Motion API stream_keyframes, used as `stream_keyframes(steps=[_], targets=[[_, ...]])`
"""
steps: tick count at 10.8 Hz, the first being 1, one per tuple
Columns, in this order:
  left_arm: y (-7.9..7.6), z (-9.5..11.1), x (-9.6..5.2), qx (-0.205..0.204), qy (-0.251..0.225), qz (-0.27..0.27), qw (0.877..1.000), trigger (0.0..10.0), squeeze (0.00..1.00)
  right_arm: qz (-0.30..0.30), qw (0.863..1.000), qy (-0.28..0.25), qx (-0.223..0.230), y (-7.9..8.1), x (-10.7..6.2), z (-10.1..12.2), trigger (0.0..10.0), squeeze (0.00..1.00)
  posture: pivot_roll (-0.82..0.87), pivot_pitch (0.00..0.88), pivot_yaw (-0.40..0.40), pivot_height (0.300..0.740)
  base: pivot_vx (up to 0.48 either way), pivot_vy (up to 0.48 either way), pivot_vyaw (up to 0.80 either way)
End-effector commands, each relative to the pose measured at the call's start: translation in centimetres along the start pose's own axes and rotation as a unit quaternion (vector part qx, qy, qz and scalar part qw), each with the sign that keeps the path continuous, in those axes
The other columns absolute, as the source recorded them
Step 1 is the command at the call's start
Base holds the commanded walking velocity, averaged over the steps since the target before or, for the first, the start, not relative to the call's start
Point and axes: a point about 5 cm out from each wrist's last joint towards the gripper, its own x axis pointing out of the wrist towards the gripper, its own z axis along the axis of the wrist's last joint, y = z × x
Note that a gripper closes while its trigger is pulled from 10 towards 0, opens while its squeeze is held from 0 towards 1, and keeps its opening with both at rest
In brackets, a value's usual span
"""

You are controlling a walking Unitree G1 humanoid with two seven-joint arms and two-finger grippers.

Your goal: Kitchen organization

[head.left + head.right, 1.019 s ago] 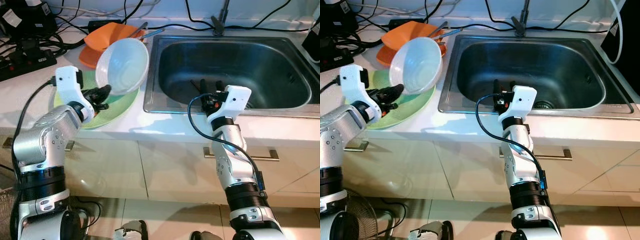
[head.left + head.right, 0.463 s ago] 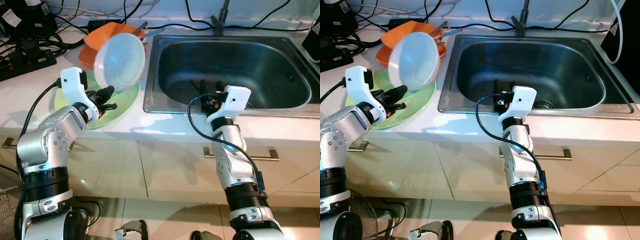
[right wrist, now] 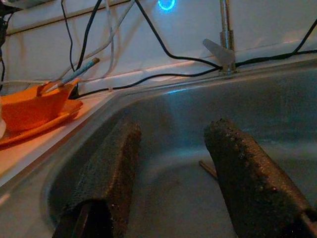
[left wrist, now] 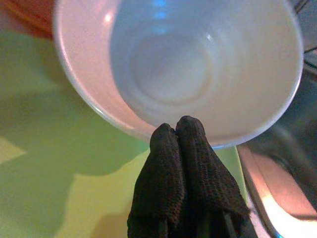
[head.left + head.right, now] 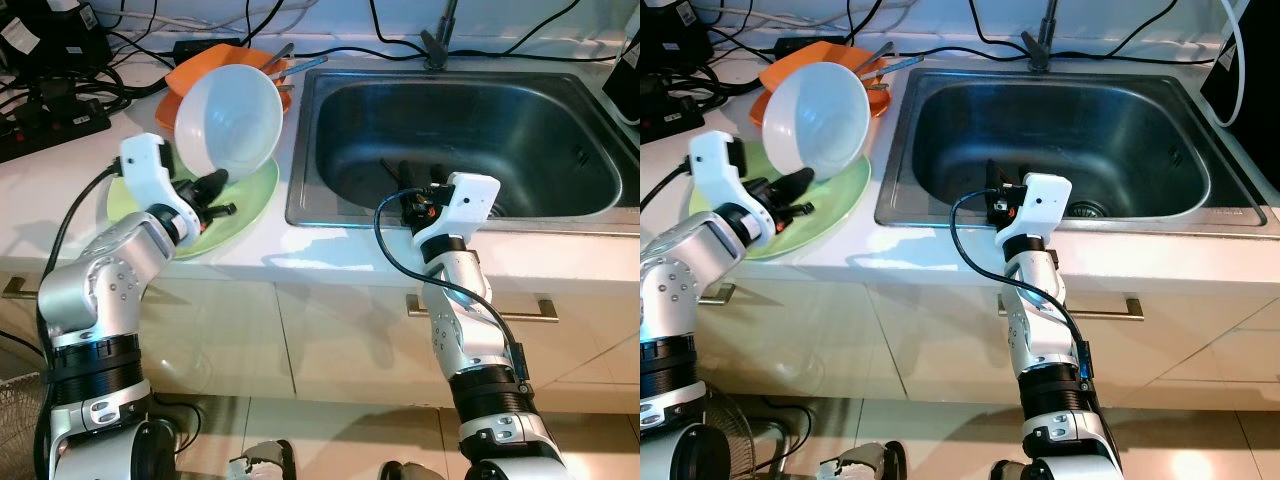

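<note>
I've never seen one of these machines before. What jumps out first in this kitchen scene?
Most striking is the white bowl, tipped on edge above the green plate on the counter, its rim pinched by the left pincer. To its right lies the steel sink, with the right pincer open over the near part of the basin. Behind the bowl sit stacked orange dishes.

One white bowl (image 5: 228,122), one green plate (image 5: 245,205), two orange dishes (image 5: 205,72) (stacked), one sink (image 5: 470,130).

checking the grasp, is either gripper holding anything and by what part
The left gripper pinches the white bowl by its lower rim. The right gripper holds nothing.
</note>
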Motion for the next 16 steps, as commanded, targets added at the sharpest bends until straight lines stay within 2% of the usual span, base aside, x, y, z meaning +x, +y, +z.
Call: stream_keyframes(steps=[1,3,4,5,6,7,8,9,10,11,13,15,16], targets=[[0.1,0.6,-0.2,-0.004,-0.020,0.004,1.000,0.0,0.00,-0.004,1.000,0.003,-0.001,-0.1,0.1,-0.1,10.0,0.00,0.13,0.075,0.059,0.740,0.000,0.000,0.00],[-0.4,2.1,-0.4,-0.004,-0.085,-0.015,0.996,0.0,0.00,-0.005,1.000,0.003,0.000,-0.1,0.1,-0.1,10.0,0.00,0.13,0.076,0.057,0.740,0.000,0.000,0.00],[-0.9,2.5,-0.6,0.003,-0.097,-0.031,0.995,0.0,0.00,-0.005,1.000,0.004,-0.001,-0.1,0.1,-0.1,10.0,0.00,0.13,0.076,0.057,0.740,0.000,0.000,0.00],[-1.1,2.6,-0.7,0.010,-0.108,-0.039,0.993,4.4,0.00,-0.005,1.000,0.003,-0.001,-0.1,0.1,-0.1,10.0,0.00,0.13,0.075,0.058,0.740,0.000,0.000,0.00],[-1.5,3.2,-0.9,0.034,-0.124,-0.049,0.990,10.0,0.00,-0.005,1.000,0.004,-0.001,-0.1,0.1,-0.1,10.0,0.00,0.13,0.075,0.058,0.740,0.000,0.000,0.00],[-1.8,4.4,-1.4,0.076,-0.152,-0.063,0.983,10.0,0.00,-0.005,1.000,0.004,-0.001,-0.1,0.1,-0.2,10.0,0.00,0.13,0.074,0.059,0.740,0.000,0.000,0.00],[-2.2,5.5,-2.0,0.126,-0.175,-0.083,0.973,10.0,1.00,-0.005,1.000,0.004,0.000,0.0,0.1,-0.2,10.0,0.00,0.13,0.073,0.061,0.740,0.000,0.000,0.00],[-2.6,5.8,-2.2,0.178,-0.173,-0.101,0.963,10.0,1.00,-0.005,1.000,0.004,0.000,0.0,0.1,-0.2,10.0,0.00,0.13,0.073,0.061,0.740,0.000,0.000,0.00],[-3.0,5.7,-2.3,0.255,-0.154,-0.120,0.947,10.0,1.00,-0.006,1.000,0.004,0.001,0.0,0.1,-0.2,10.0,0.00,0.14,0.073,0.062,0.740,0.000,0.000,0.00],[-3.2,5.5,-2.3,0.298,-0.135,-0.149,0.933,10.0,1.00,-0.006,1.000,0.004,0.001,0.1,0.2,-0.3,10.0,0.00,0.14,0.067,0.068,0.740,0.000,0.000,0.00],[-2.8,5.6,-2.2,0.357,-0.103,-0.180,0.911,10.0,1.00,-0.007,1.000,0.003,0.002,0.1,0.2,-0.3,10.0,0.00,0.14,0.059,0.074,0.740,0.000,0.000,0.00],[-2.0,5.6,-2.2,0.396,-0.068,-0.201,0.893,10.0,1.00,-0.008,1.000,0.002,0.003,0.2,0.2,-0.3,10.0,0.00,0.14,0.051,0.082,0.740,0.000,0.000,0.00],[-1.1,5.7,-2.2,0.429,-0.045,-0.199,0.880,10.0,0.00,-0.010,1.000,0.001,0.004,0.1,0.2,-0.3,10.0,0.00,0.14,0.053,0.085,0.740,0.000,0.000,0.00]])
